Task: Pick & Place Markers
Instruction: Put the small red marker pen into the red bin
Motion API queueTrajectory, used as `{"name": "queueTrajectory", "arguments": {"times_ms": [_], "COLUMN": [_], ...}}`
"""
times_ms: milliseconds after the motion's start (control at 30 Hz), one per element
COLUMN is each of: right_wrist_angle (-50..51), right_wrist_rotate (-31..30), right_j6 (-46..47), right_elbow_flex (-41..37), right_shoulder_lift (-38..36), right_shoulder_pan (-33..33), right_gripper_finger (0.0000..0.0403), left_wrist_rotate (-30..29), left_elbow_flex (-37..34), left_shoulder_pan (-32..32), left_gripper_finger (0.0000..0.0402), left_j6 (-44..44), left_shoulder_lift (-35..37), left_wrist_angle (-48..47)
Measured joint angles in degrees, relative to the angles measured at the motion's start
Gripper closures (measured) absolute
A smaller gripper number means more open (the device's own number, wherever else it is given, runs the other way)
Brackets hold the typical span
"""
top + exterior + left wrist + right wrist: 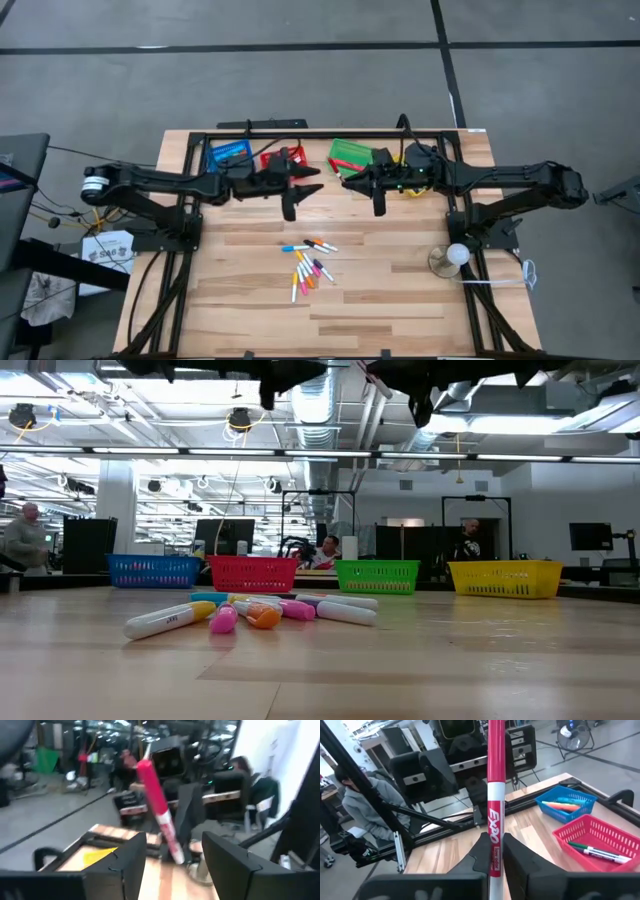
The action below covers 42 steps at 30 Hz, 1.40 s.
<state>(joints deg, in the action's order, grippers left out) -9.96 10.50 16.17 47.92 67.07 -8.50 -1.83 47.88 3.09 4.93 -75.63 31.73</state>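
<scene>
A red-capped marker [495, 785] with a white barrel stands nearly upright in the air over the middle of the table, red end up, and my right gripper [494, 842] is shut on it. My left gripper [174, 842] faces it from the table's left, open, with its fingertips still short of the marker [159, 810] and clear of it. In the high view the two grippers [305, 188] [352, 182] meet nose to nose. Several loose markers [310, 265] lie in a pile on the wood nearer the front edge. My right gripper pinches the marker's white barrel [494, 851] between its two fingers, below the red cap. The fingers come in level from the table's right and lie across the marker. The marker is lifted clear of the table, close to upright, red cap on top.
Along the far edge stand a blue basket [152, 570], a red basket [252, 573], a green basket [377, 576] and a yellow basket [505, 578]; the blue [565, 802] and the red [600, 840] hold markers. A white ball on a stand [455, 255] sits front right. People show beyond the table.
</scene>
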Motion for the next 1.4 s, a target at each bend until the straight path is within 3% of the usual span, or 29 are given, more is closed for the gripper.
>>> {"name": "queueTrajectory", "arguments": {"times_ms": [567,1400], "right_wrist_angle": [-1.29,-3.41], "right_wrist_rotate": [-2.99,-1.61], "right_j6": [-1.62,-2.36], "right_elbow_flex": [0.0,-0.09], "right_shoulder_lift": [0.0,1.71], "right_shoulder_pan": [1.75,1.75], "right_gripper_finger": [0.0385,0.038], "left_wrist_rotate": [5.04,5.3], "left_elbow_flex": [0.02,0.02], "left_shoulder_pan": [1.8,2.61], "left_gripper_finger": [0.0213,0.0221], "left_j6": [5.93,6.49], "left_shoulder_lift": [-6.65,-7.39], "left_wrist_angle": [13.94,17.74]}}
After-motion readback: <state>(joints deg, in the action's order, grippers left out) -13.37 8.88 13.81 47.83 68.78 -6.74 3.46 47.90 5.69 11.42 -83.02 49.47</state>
